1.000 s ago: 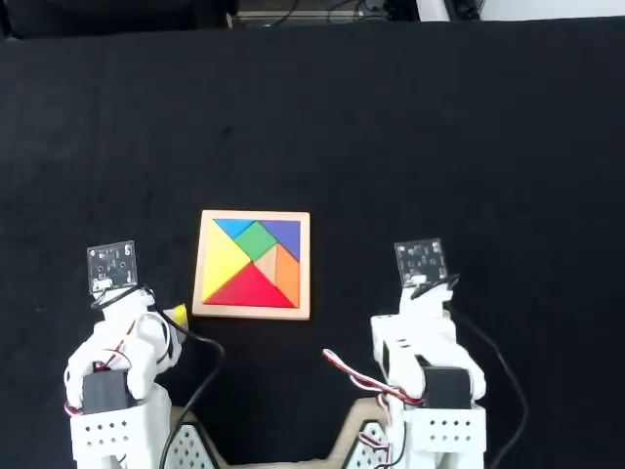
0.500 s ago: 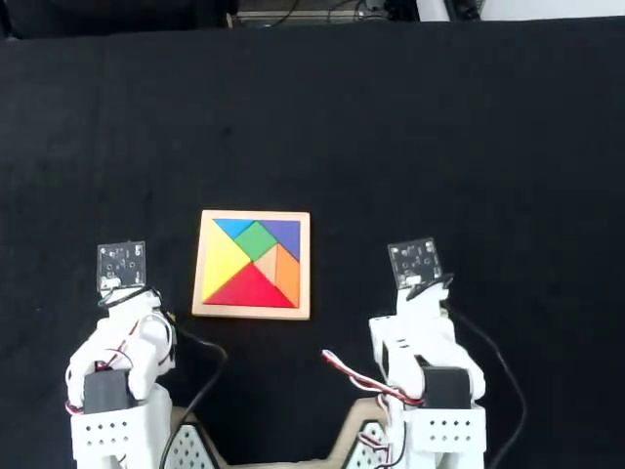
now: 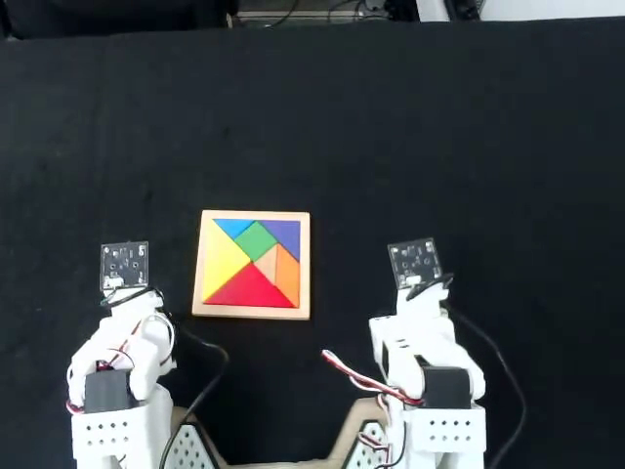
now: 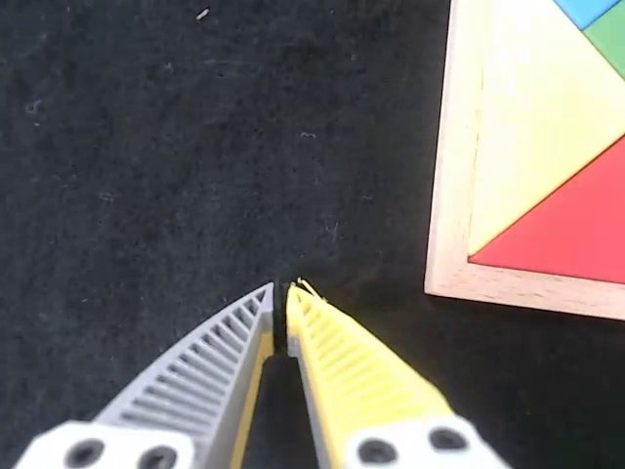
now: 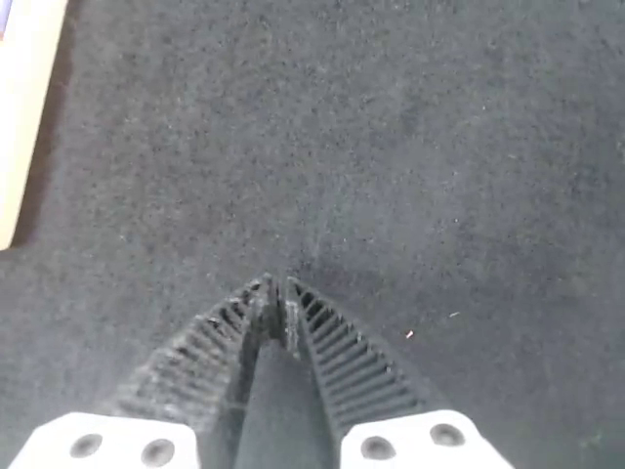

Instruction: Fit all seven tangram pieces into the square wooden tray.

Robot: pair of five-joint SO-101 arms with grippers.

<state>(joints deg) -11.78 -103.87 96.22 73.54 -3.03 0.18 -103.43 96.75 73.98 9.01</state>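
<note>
Tangram pieces: coloured flat wooden shapes (image 3: 227, 266); we judge them light, stiff; pinch edges.
Left pincer (image 4: 283, 291), right pincer (image 5: 276, 286): clenched, empty.

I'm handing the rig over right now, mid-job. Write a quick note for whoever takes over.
Left gripper: jaws shut, empty, over the cloth beside the tray, near its left front corner.
Right gripper: jaws shut, empty, over the cloth on the tray's other side.
Tray: flat on the cloth between the two arms, with seven coloured pieces filling it.
Done: all seven look seated in the tray.
Left: nothing apparent; perhaps confirm that they lie flush.
</note>
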